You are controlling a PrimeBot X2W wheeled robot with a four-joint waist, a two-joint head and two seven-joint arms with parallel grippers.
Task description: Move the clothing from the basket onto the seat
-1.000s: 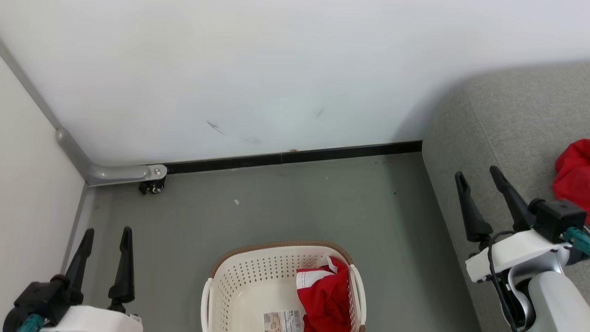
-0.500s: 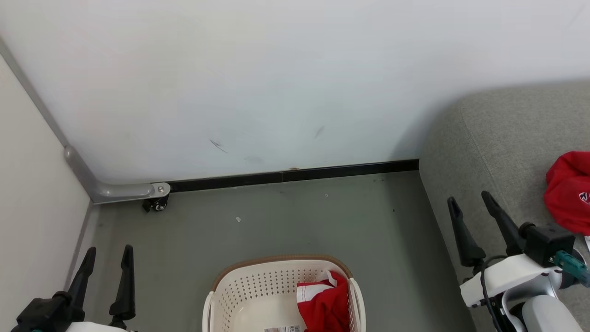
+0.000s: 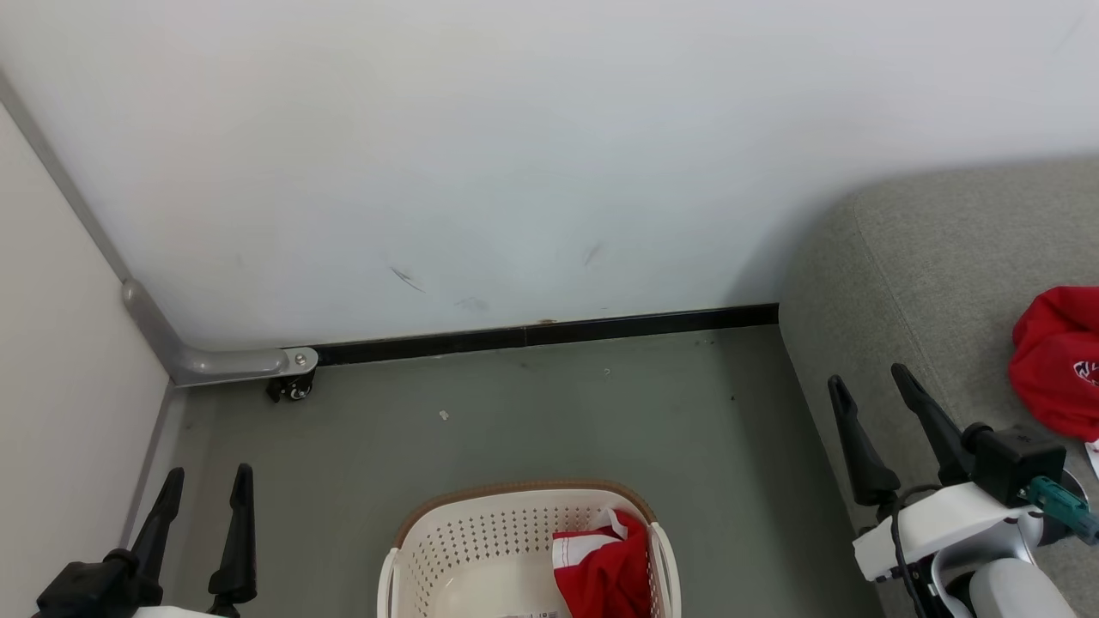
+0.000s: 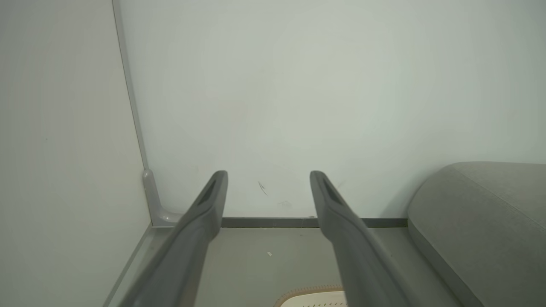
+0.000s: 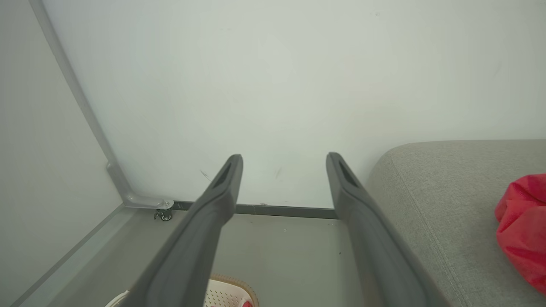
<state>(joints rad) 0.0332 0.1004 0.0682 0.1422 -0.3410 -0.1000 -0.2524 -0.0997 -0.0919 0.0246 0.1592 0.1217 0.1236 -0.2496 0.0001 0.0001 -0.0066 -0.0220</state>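
A cream basket with a brown rim stands on the floor at the bottom centre of the head view; a red garment with white trim lies in its right half. Another red garment rests on the grey seat at the right, and it also shows in the right wrist view as red clothing on the seat. My left gripper hangs open and empty left of the basket. My right gripper stands open and empty over the seat's left edge.
A white wall with a dark skirting strip closes the far side. A side panel and a grey bracket with a small castor bound the left. Grey floor lies between basket and wall.
The head camera has tilted up: the basket and both grippers sit lower in the picture, and more of the garment on the seat shows. Both grippers have stayed open.
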